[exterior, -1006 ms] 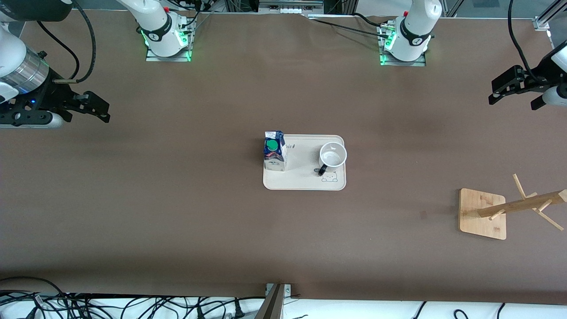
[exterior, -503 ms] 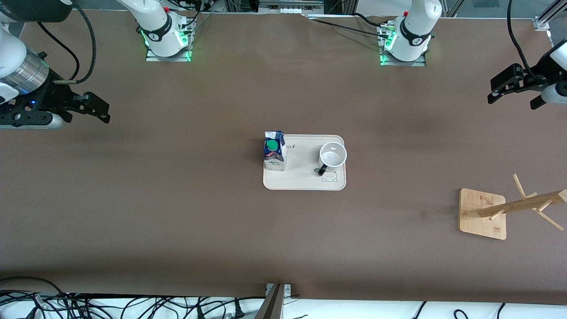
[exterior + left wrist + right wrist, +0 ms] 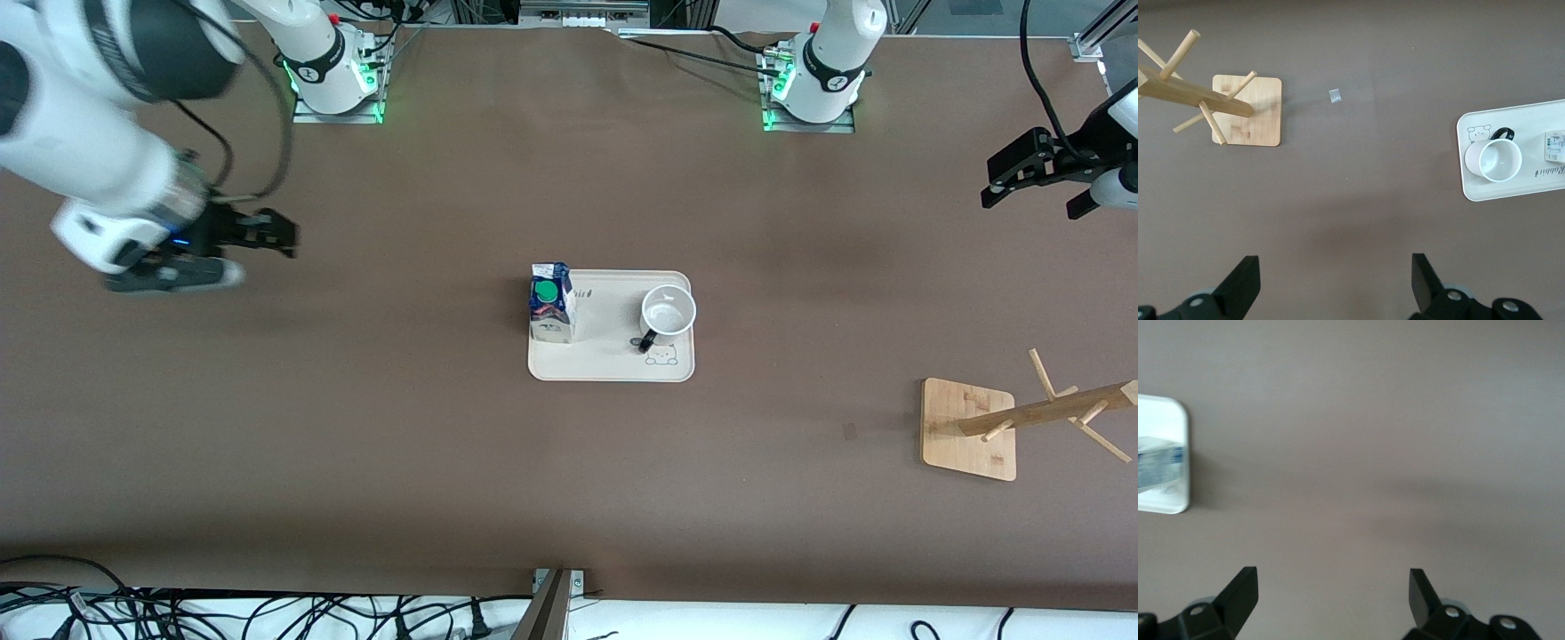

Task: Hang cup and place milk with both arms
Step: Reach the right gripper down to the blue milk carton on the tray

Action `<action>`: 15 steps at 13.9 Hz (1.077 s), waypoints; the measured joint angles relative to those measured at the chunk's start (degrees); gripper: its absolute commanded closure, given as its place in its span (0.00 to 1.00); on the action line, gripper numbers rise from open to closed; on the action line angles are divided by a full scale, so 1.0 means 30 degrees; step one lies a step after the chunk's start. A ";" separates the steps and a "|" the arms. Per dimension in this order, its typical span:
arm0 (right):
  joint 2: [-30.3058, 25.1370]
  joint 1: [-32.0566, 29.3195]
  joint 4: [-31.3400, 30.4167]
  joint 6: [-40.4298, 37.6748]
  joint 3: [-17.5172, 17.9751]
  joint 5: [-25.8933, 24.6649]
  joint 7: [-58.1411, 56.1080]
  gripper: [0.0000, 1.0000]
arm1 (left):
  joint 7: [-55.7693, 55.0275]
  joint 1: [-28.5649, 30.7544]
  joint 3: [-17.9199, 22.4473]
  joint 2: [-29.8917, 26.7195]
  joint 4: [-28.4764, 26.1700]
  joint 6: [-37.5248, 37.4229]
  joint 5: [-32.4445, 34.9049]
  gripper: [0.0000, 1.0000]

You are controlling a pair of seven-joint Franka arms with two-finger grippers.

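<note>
The white cup with a black handle stands upright on a cream tray at the table's middle; it also shows in the left wrist view. The blue and white milk with a green cap stands on the same tray, at the end toward the right arm; a part of it shows in the right wrist view. My right gripper is open and empty over bare table, apart from the tray. My left gripper is open and empty over the table's left-arm end.
A wooden cup tree with pegs stands on a square bamboo base near the left arm's end, nearer the front camera than the tray; it shows in the left wrist view. Cables lie along the front edge.
My right arm has swung toward the tray, its gripper now closer to the milk. The left arm has barely moved. Cup and milk have not moved.
</note>
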 measured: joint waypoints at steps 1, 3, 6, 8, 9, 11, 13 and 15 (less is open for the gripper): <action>0.0458 0.0935 0.0010 0.0740 0.0141 0.0205 0.1488 0.00 | 0.0000 -0.0001 -0.0002 0.0000 0.0002 -0.0015 0.0000 0.00; 0.1442 0.3098 0.0086 0.2545 0.0288 0.0354 0.4753 0.00 | 0.0000 -0.0005 -0.0008 0.0004 0.0002 -0.0043 0.0000 0.00; 0.3848 0.5944 0.1674 0.4558 0.0345 0.0501 0.9293 0.00 | 0.0001 -0.0079 -0.0016 0.0172 -0.0005 -0.0130 0.0000 0.00; 0.5603 0.7041 0.3358 0.4696 0.0346 0.0547 1.1207 0.00 | 0.0001 -0.0104 -0.0021 0.0317 -0.0006 -0.0131 0.0000 0.00; 0.6265 0.7349 0.3910 0.4701 0.0341 0.0557 1.1812 0.00 | 0.0001 -0.0105 -0.0019 0.0360 -0.0007 -0.0131 0.0000 0.00; 0.7100 0.7694 0.4418 0.4942 0.0335 0.0579 1.2490 0.00 | 0.0001 -0.0105 -0.0019 0.0386 -0.0006 -0.0131 0.0000 0.00; 0.7555 0.7928 0.4526 0.5298 0.0333 0.0582 1.2741 0.00 | 0.0000 -0.0105 -0.0019 0.0419 -0.0006 -0.0133 0.0000 0.00; 0.7907 0.8134 0.4531 0.5722 0.0331 0.0582 1.2811 0.00 | -0.0001 -0.0105 -0.0019 0.0653 -0.0015 -0.0143 0.0000 0.00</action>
